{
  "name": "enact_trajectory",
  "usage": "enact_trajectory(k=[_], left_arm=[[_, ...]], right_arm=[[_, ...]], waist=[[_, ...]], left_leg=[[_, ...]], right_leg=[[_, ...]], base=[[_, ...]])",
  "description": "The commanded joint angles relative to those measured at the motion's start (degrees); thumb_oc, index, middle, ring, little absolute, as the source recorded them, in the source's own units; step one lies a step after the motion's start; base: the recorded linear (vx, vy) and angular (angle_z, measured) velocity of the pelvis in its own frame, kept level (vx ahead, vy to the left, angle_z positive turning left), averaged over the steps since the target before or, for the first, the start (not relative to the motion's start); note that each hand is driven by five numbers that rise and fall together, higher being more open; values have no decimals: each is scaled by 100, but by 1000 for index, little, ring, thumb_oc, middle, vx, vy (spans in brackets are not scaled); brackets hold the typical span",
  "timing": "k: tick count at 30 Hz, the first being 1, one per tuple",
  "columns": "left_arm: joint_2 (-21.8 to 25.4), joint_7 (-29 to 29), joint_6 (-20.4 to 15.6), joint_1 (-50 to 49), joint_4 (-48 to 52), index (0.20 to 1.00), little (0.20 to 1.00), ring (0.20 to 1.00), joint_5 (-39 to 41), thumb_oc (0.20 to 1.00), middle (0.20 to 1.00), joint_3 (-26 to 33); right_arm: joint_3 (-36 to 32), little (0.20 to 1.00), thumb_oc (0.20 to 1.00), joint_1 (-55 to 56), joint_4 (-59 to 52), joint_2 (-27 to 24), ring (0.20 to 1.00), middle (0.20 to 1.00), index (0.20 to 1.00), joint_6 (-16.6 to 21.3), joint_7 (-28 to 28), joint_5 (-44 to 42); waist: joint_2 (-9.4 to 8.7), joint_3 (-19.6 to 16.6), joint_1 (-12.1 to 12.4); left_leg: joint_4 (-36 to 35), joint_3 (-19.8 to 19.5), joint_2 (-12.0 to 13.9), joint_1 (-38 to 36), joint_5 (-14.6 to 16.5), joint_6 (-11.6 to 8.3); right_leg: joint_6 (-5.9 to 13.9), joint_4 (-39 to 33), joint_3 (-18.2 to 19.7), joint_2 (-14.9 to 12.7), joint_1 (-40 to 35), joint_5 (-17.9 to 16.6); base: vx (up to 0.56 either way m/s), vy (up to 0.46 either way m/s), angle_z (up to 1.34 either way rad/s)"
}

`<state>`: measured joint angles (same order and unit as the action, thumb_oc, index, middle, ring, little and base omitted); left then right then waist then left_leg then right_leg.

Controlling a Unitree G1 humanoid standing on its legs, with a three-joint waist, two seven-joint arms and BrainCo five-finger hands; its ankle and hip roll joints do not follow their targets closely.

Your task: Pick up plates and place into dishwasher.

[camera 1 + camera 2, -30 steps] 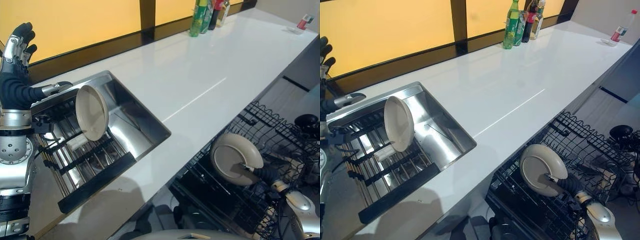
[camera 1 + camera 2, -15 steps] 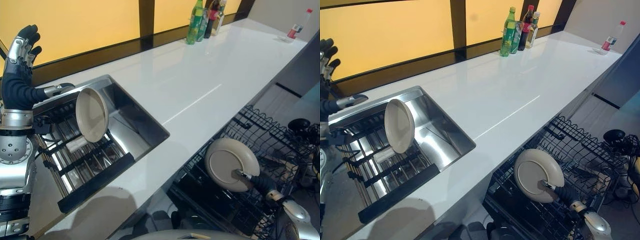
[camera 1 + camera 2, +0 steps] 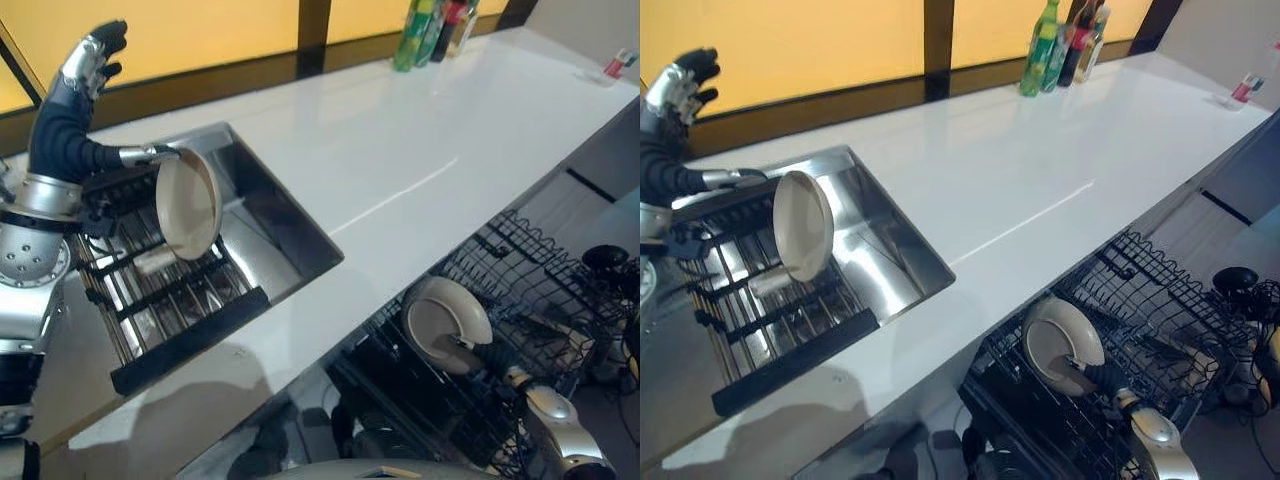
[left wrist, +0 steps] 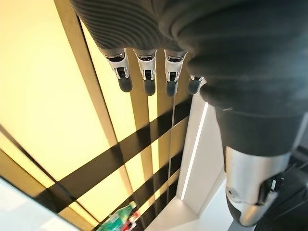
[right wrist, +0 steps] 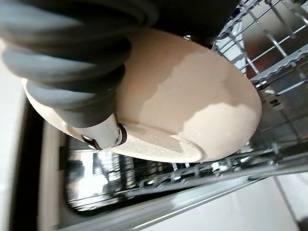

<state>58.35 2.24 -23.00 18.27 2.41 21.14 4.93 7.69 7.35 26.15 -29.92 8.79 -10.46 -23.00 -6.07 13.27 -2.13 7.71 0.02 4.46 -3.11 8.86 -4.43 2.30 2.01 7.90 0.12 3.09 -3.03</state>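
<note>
Cream-coloured plate [image 3: 187, 203] stands on edge in the rack over the steel sink [image 3: 285, 235] at the left; this one is not yet collected. Above and behind it the left hand [image 3: 88, 62] is raised in front of the yellow window panel, fingers [image 4: 147, 77] straight and relaxed, holding nothing. White worktop [image 3: 400, 170] runs across the middle, with bottles [image 3: 1065, 45] at its far edge and one small bottle [image 3: 1245, 88] at the far right corner.

Lower right, the dishwasher rack [image 3: 520, 300] is pulled out. A second plate [image 3: 445, 320] is held tilted above its wires, still being lowered, with the right hand [image 3: 1095, 375] on it — the wrist view shows the thumb [image 5: 103, 132] pressed over the plate's rim, so the hold is judged not yet released.

Progress: one plate is at the dishwasher, not yet seated; one remains at the sink.

Not determinable: the right hand's fingers, which are hidden behind the plate. Other dark items in the rack at the far right cannot be identified.
</note>
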Motion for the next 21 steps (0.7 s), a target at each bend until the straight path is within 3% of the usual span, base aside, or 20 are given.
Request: enact_trajectory(k=[1,7,21], left_arm=[[519,133,-120,763,10,1000,1000,1000,279,1000,1000,-53],[633,183,-41,1138,19,1000,1000,1000,232,1000,1000,-261],[699,80,73,1492,34,1000,1000,1000,190,1000,1000,-497]], right_arm=[[651,200,200,23,-116,262,200,200,200,81,84,127],[847,200,200,-66,154,362,200,200,200,-125,151,498],[1144,200,200,-113,850,322,200,200,200,-1067,-614,1224]], waist=[[-68,82,85],[-101,161,148],[-262,114,254]], left_leg=[[609,-40,-337,982,73,692],[656,-65,-309,1198,46,677],[674,-61,-264,1257,57,660]], right_leg=[[763,-93,91,-392,56,-250],[716,-165,7,-363,113,-252],[624,-233,-106,-319,63,-253]], base=[[-128,-105,13],[-81,-79,3],[-9,-24,0]])
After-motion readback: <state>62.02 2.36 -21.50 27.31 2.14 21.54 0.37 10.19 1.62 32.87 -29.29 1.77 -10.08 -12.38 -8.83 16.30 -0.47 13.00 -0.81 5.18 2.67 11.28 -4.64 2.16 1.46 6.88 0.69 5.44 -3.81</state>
